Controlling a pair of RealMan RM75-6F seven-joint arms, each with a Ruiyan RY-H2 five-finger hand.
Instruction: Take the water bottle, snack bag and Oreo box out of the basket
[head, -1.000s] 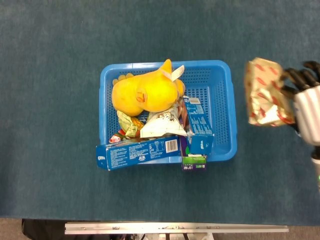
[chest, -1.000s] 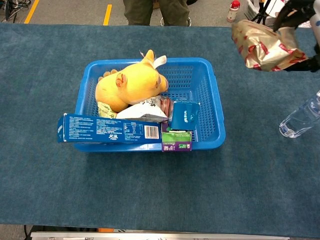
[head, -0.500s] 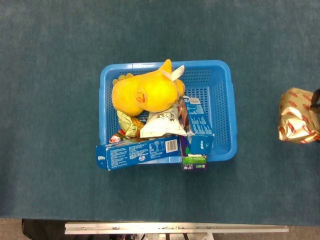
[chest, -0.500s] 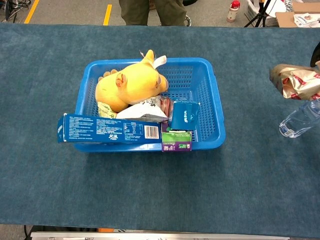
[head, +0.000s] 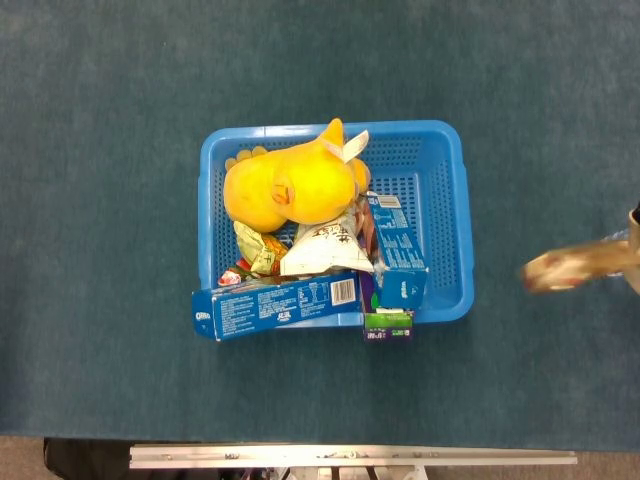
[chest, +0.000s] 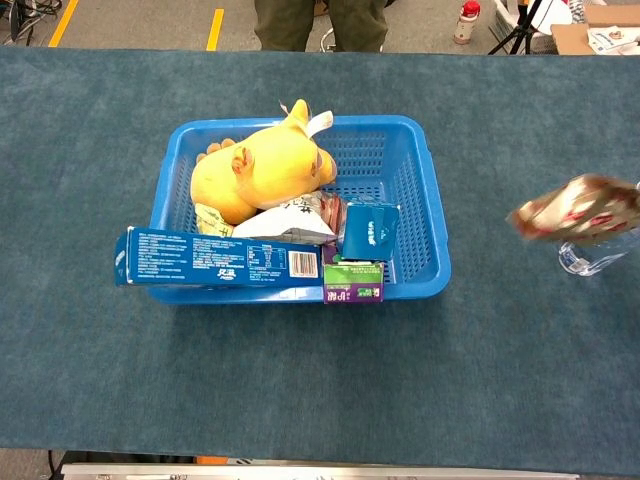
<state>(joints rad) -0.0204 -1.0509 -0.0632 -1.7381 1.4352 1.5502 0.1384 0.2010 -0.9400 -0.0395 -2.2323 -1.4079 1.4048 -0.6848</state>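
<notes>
The gold and red snack bag (head: 572, 268) (chest: 582, 209) is motion-blurred in the air right of the blue basket (head: 456, 200) (chest: 428, 210). In the chest view it hangs just above the clear water bottle (chest: 598, 257), which lies on the table at the right edge. The long blue Oreo box (head: 275, 308) (chest: 220, 258) leans across the basket's near rim, its left end sticking out. Only a sliver of my right hand (head: 635, 215) shows at the frame edge, so its hold on the bag is hidden. My left hand is out of both views.
Inside the basket lie a yellow plush toy (head: 290, 185) (chest: 262, 168), a white snack pouch (head: 325, 245), a small blue box (head: 397, 262) and a green and purple carton (chest: 352, 281) at the near rim. Blue cloth covers the table. A person stands beyond the far edge.
The snack bag has gone from held high beside the basket down and rightward toward the bottle. My right hand has slid almost out of frame. The basket's contents have not moved.
</notes>
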